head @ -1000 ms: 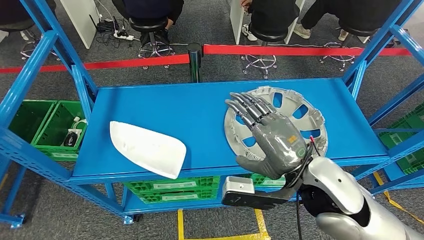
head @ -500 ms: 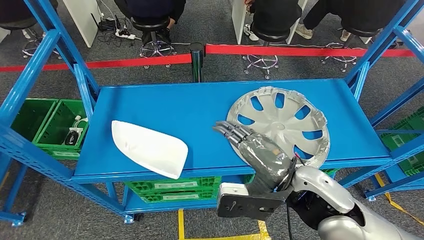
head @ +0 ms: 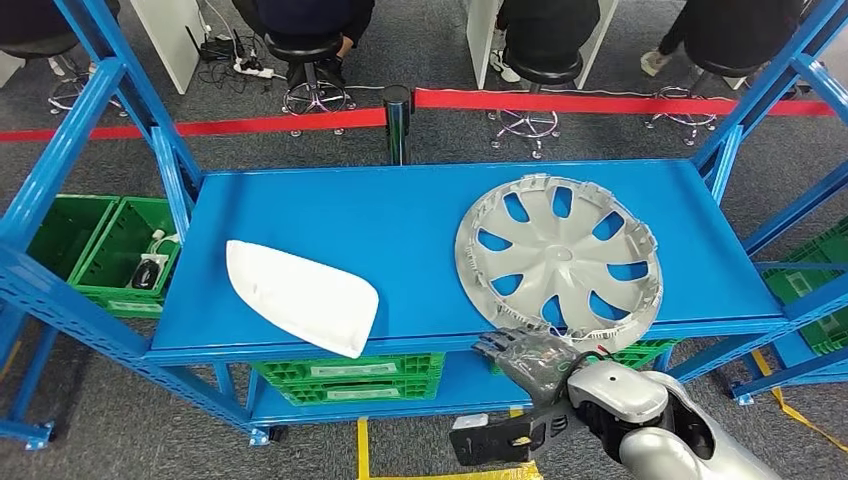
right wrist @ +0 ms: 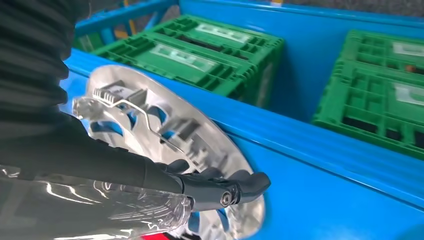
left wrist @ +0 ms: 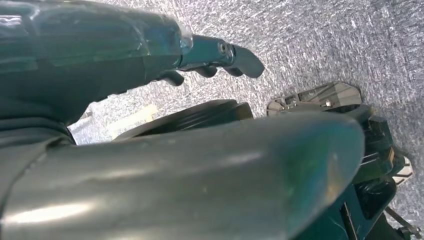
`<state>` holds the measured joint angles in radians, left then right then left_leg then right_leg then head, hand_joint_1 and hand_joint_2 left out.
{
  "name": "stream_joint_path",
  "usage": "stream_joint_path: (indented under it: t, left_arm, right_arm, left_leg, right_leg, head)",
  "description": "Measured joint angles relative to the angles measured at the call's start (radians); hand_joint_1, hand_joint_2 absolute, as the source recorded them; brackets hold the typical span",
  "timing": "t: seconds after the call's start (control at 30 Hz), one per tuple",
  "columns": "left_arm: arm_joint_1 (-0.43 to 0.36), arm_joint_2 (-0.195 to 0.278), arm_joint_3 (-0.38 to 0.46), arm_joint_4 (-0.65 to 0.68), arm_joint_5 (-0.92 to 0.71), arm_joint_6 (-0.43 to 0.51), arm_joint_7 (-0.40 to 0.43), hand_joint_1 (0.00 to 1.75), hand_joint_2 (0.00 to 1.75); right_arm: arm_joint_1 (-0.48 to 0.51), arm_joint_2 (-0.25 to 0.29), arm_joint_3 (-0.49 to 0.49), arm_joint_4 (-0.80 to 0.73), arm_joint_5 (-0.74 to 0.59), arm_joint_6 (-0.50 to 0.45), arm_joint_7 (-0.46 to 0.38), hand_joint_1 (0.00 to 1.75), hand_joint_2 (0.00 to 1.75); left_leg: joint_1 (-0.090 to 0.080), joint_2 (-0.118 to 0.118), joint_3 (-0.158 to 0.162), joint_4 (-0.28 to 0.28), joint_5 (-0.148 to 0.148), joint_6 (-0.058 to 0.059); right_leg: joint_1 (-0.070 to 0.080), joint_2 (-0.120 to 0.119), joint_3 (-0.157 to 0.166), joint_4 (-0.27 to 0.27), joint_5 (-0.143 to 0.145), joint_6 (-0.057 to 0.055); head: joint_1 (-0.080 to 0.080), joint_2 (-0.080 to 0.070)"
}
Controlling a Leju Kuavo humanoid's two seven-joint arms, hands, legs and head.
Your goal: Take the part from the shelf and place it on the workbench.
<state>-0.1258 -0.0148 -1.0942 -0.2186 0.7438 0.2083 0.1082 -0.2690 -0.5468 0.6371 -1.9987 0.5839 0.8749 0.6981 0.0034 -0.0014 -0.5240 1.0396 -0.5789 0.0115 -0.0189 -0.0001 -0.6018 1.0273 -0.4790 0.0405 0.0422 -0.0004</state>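
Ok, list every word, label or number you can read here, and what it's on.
None can be read.
Crates under the shelf: pale labels, too small in the head view, blurred in the right wrist view.
Hubcap: no marking I can make out.
White part: plain.
Red tape behind: no lettering.
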Motion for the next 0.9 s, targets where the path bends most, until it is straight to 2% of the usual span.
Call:
stream_joint_path:
  t: [0.17, 0.27, 0.47, 0.63, 0.83, 0.9]
  left_arm:
    - [0.000, -0.001, 0.000, 0.000, 0.004, 0.000, 0.008, 0.00, 0.00]
    - [0.000, -0.001, 0.000, 0.000, 0.009, 0.000, 0.010, 0.00, 0.00]
    - [0.000, -0.001, 0.000, 0.000, 0.022, 0.000, 0.014, 0.00, 0.00]
    - [0.000, -0.002, 0.000, 0.000, 0.023, 0.001, 0.016, 0.00, 0.00]
    - [0.000, -0.004, 0.000, 0.000, 0.023, 0.005, 0.016, 0.00, 0.00]
    - [0.000, -0.006, 0.000, 0.000, 0.024, 0.008, 0.014, 0.00, 0.00]
  right_arm:
    - [0.016, 0.032, -0.065, 0.017, 0.083, 0.106, 0.000, 0.00, 1.75]
    - [0.013, 0.044, -0.093, 0.028, 0.113, 0.083, 0.000, 0.00, 1.75]
    - [-0.045, 0.042, -0.102, 0.057, 0.102, -0.197, 0.000, 0.00, 1.75]
    - [-0.074, 0.029, -0.096, 0.077, 0.071, -0.312, 0.000, 0.00, 1.75]
    - [-0.128, -0.011, -0.066, 0.087, 0.011, -0.551, 0.000, 0.00, 1.75]
    - [-0.143, -0.028, -0.056, 0.087, 0.000, -0.591, 0.000, 0.00, 1.75]
  left_leg:
    - [0.000, 0.002, 0.000, 0.000, 0.000, 0.000]
    - [0.000, 0.004, 0.000, 0.000, 0.000, 0.000]
    - [0.000, 0.009, 0.001, 0.000, 0.000, 0.000]
    - [0.000, 0.008, 0.001, 0.000, 0.000, 0.000]
    - [0.000, 0.006, 0.001, 0.000, 0.000, 0.000]
    - [0.000, 0.005, 0.001, 0.000, 0.000, 0.000]
  right_leg:
    - [0.000, 0.001, 0.000, 0.000, 0.000, 0.000]
    - [0.000, 0.001, 0.000, 0.000, 0.000, 0.000]
    - [0.000, 0.004, 0.000, 0.000, 0.000, 0.000]
    - [0.000, 0.005, 0.000, 0.000, 0.000, 0.000]
    - [0.000, 0.004, 0.000, 0.000, 0.000, 0.000]
    - [0.000, 0.004, 0.000, 0.000, 0.000, 0.000]
  head:
    - [0.000, 0.000]
    - [0.000, 0.000]
    - [0.000, 0.000]
    - [0.000, 0.000]
    - [0.000, 0.000]
    - [0.000, 0.000]
